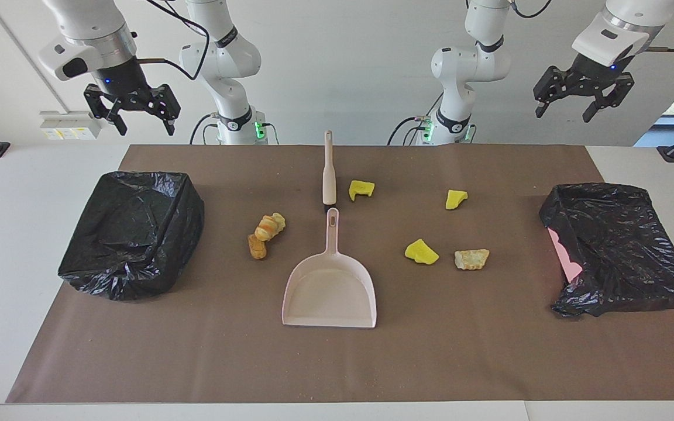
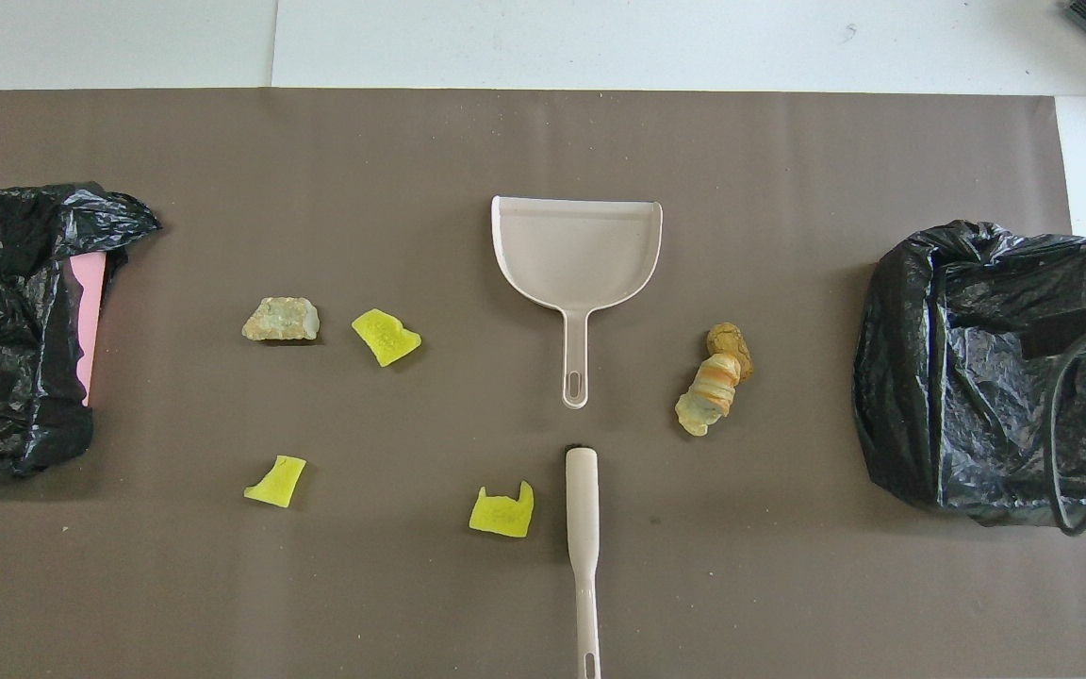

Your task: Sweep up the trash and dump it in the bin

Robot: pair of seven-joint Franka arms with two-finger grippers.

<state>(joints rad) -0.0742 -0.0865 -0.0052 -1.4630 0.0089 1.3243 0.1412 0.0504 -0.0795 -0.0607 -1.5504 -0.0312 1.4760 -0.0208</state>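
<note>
Lying loose on the brown mat (image 1: 196, 362) of the counter (image 1: 33, 193) were 6 countable pieces of trash.

Item 1: 3 yellow chunks, one (image 1: 361, 189) just beside the brush (image 1: 329, 169), one (image 1: 456, 199) toward the left arm's end, one (image 1: 421, 251) farther from the robots. They looked foam-like: judged very light, soft, apt to skid or tumble under bristles.

Item 2: a pale tan lump (image 1: 471, 258) just beside the third yellow chunk.

Item 3: an orange-striped piece (image 1: 270, 226) touching a brown piece (image 1: 257, 246), toward the right arm's end. These looked bread-like, light and crumbly.

Item 4: tools. The dustpan (image 1: 330, 289) was stiff plastic, mouth turned away from the robots, its handle end close to the brush head. Both were best taken at their slim handles, which pointed toward the robots.

Item 5: 2 black-bagged bins, one (image 1: 132, 234) at the right arm's end, one (image 1: 621, 248) at the left arm's end, its bag slumped with pink showing.

Item 6: the left pincer (image 1: 565, 111) and the right pincer (image 1: 141, 123) hung spread and empty, high above the counter.

Room: wide bare mat lay around the dustpan; mat edges and bins bounded any sweep.
</note>
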